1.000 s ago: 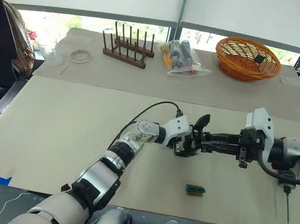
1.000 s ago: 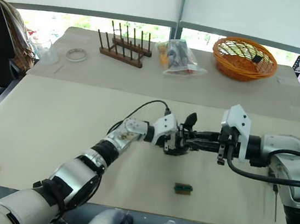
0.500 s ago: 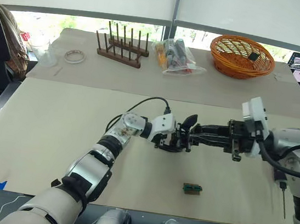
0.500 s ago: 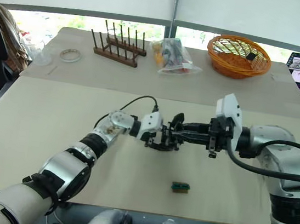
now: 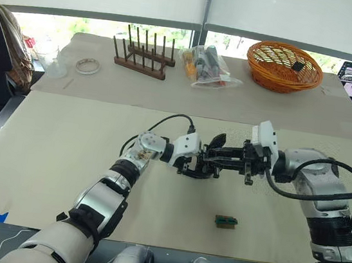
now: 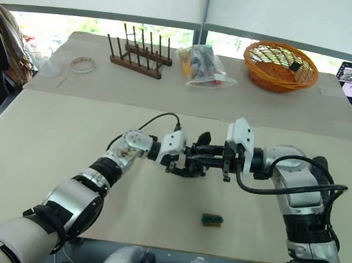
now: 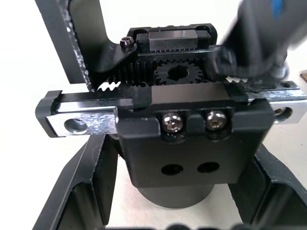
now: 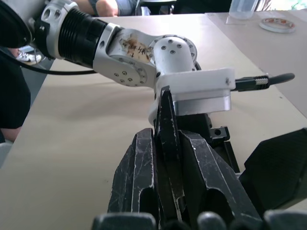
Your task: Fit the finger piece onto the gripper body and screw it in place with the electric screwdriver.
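Since half a second ago the right arm has been folded in, so the right gripper (image 5: 219, 155) is now pushed further left and sits right up against the left gripper (image 5: 198, 167) near the middle of the beige table (image 5: 63, 149). The gripper body (image 7: 189, 143) is clamped between the left gripper's fingers, as seen in the left wrist view, with its gear, silvery rail and two screws facing the camera. The finger piece (image 8: 168, 139) is pinched tight between the right gripper's narrow jaws and is held at the gripper body's near side. A pointed black finger (image 5: 217, 140) is seen sticking up at the meeting point.

A small green block (image 5: 226, 222) is left lying nearer on the table, well apart from both grippers. On the far table a wooden peg rack (image 5: 144, 57), a plastic bag of items (image 5: 209, 67) and an orange wicker basket (image 5: 285, 65) are lined up left to right, with a tape roll (image 5: 88, 65) further left.
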Tool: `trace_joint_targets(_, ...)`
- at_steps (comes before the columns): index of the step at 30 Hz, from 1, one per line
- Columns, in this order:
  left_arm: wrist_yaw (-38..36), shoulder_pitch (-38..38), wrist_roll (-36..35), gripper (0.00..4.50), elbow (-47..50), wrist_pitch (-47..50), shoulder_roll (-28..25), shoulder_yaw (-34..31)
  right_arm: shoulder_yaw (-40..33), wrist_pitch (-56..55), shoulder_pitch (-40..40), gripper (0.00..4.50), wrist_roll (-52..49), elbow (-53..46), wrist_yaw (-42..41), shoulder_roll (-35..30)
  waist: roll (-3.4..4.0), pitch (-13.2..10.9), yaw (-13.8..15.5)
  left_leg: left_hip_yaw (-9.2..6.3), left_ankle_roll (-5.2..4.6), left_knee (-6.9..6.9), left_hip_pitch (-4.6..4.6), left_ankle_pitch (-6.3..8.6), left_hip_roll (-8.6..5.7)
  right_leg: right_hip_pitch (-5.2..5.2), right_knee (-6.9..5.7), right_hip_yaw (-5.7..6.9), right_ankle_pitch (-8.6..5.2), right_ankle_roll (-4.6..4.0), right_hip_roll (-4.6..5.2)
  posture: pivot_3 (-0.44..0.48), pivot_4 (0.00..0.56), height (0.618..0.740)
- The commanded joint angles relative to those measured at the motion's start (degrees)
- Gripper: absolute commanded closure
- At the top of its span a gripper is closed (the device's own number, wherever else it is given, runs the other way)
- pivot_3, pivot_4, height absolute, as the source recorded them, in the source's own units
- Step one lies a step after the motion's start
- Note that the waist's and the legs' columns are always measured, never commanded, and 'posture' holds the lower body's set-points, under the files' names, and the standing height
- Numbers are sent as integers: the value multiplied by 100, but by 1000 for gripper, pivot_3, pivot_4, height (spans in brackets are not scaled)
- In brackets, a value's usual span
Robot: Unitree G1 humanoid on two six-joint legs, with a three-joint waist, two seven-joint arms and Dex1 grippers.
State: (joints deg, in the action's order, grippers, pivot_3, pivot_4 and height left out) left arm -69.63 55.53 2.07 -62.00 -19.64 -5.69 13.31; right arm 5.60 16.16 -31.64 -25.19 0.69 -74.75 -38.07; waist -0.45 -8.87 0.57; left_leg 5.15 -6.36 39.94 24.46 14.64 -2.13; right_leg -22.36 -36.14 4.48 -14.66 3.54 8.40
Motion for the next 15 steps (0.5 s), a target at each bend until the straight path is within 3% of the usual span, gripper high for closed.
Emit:
trace_joint_targets(1,4,-70,53,1874,71,59,-83,-10,-94,-163,-118,4195,5,-27,-97,-28,0,0,0,0,0,0,0,0,0,0,0,1,0,0,0,0,150,740)
trace_joint_targets(15,61,-59,91,1874,68,36,-88,5,83,-286,129,4195,169,95,-195,76,0,0,-1,-2,1,0,-8,0,0,8,0,3,0,0,1,0,150,740)
